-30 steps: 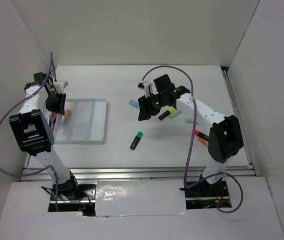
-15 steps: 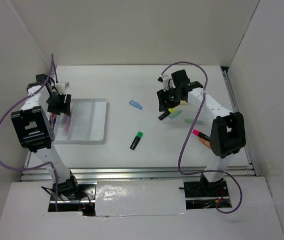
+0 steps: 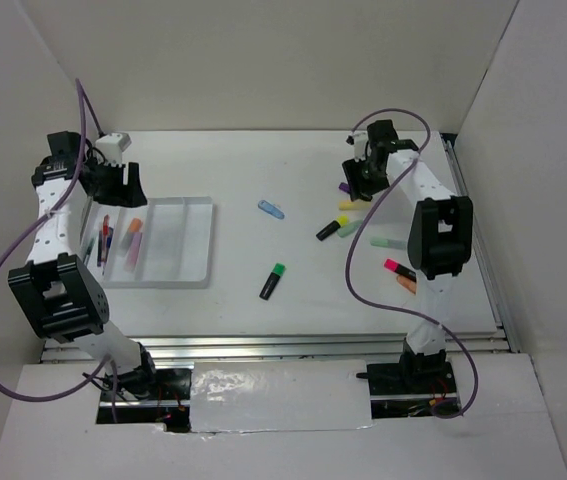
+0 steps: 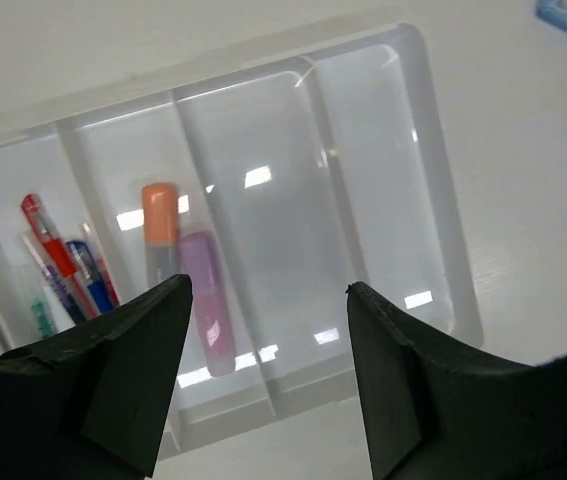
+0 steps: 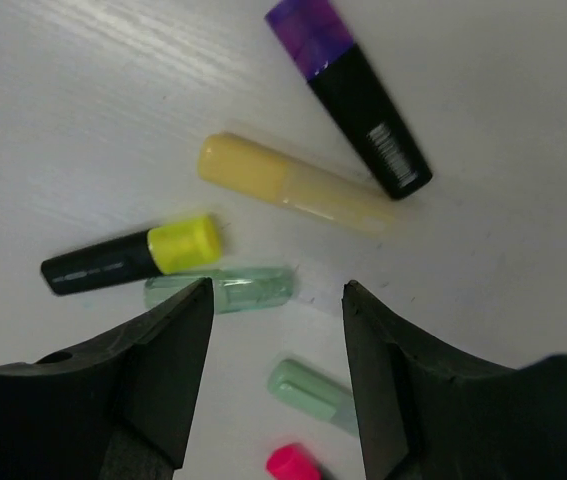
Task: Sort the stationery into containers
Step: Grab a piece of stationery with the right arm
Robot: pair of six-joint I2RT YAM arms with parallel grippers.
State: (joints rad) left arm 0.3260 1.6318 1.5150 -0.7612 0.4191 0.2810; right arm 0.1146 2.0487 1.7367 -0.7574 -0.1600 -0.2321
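Note:
The white divided tray (image 3: 185, 245) lies at the left and holds an orange-capped marker (image 4: 160, 214), a lilac-pink highlighter (image 4: 208, 318) and several thin pens (image 4: 59, 268). My left gripper (image 4: 265, 290) hovers open and empty over the tray; from above it shows at the tray's far end (image 3: 113, 183). My right gripper (image 5: 275, 285) hangs open and empty over a cluster: a purple-capped black highlighter (image 5: 351, 88), a yellow one (image 5: 291, 184), a yellow-capped black one (image 5: 131, 256) and a clear mint one (image 5: 225, 290).
Loose on the table are a green-capped black highlighter (image 3: 273, 281), a pale blue one (image 3: 271, 209), a mint one (image 3: 387, 241), a pink one (image 3: 398, 268) and an orange one (image 3: 405, 284). Walls close in at the left, back and right.
My left gripper opened, left the lilac-pink highlighter in the tray and drew back upward. My right arm swung from the table's middle to the far right, over the cluster.

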